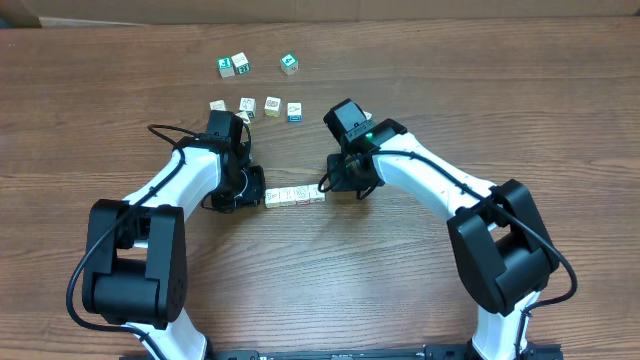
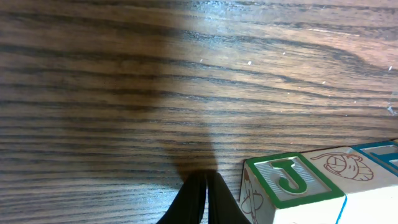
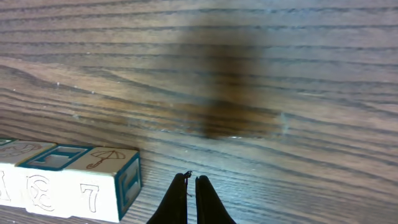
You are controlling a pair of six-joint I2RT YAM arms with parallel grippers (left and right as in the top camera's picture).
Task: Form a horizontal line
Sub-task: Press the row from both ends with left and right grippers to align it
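The horizontal line [image 1: 294, 195], a short row of pale cubes touching side to side, lies on the wooden bench [image 1: 400, 290] between the two arms. The left pincer [image 1: 260, 197] is just beside its left end and the right pincer [image 1: 325, 187] just beside its right end. Both pincers are clenched and grasp nothing (in each wrist view the dark fingertips meet in a point over bare wood, next to the row's end cube), and some loose cubes [image 1: 272, 105] lie scattered farther away, well apart from the row.
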